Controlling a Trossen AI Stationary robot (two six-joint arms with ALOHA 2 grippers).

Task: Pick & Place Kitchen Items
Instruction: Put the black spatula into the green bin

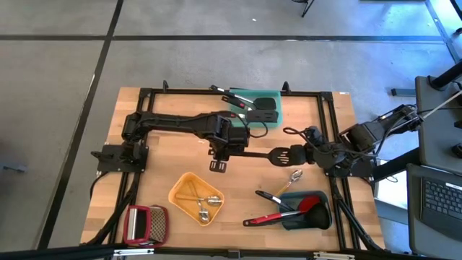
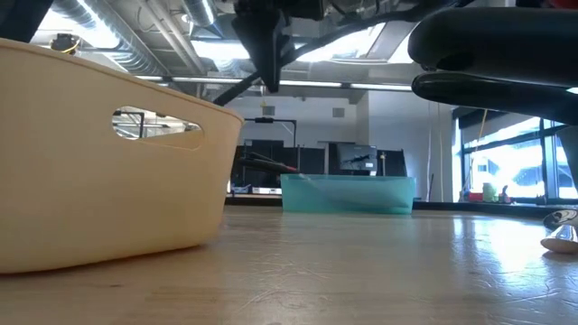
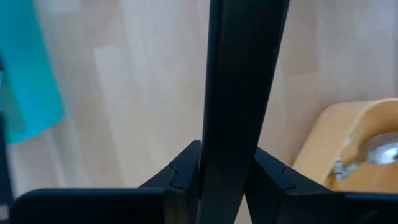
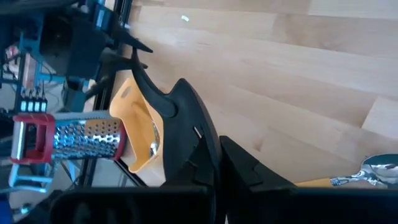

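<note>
Black spatula (image 1: 268, 154), no visible writing.

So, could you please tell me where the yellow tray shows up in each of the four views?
High view: yellow tray at lower centre, left of the black spatula.
Low view: fills the left foreground.
Left wrist view: its rim at the right edge.
Right wrist view: left of centre, behind the spatula.
Shared landmark: the black spatula held over the table.

You find no legible text, label, brand, number or sign on any item or surface in these views.
</note>
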